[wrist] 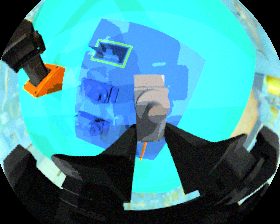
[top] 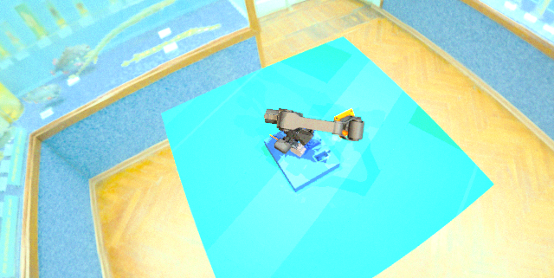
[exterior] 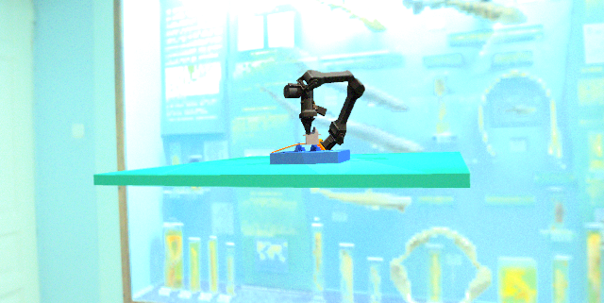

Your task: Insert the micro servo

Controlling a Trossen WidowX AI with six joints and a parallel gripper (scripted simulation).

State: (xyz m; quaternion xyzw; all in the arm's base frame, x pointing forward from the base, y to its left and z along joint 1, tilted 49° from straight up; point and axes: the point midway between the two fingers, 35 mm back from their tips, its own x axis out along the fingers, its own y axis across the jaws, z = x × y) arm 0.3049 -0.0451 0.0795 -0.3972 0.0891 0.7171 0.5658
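Note:
My gripper point(top: 293, 145) point(exterior: 310, 131) point(wrist: 149, 125) is shut on the loose micro servo point(top: 299, 151) point(exterior: 311, 139) point(wrist: 149, 96), a small grey block. It holds the servo a little above the blue deck point(top: 312, 173) point(exterior: 330, 157) point(wrist: 177, 56), near the deck's edge. The servo's thin orange cable point(exterior: 285, 148) point(wrist: 143, 149) trails down and away from it. The marked empty pocket point(wrist: 95, 52), outlined in pale green, shows in the wrist view at the deck's far left corner, well apart from the servo. The servo's shaft points up.
Two blue servos point(wrist: 100, 92) point(wrist: 92, 124) sit fitted in the deck between the pocket and my gripper. The arm's orange base point(top: 344, 116) point(wrist: 47, 80) stands beside the deck. The deck lies on a turquoise table point(top: 389, 191) point(exterior: 401, 173).

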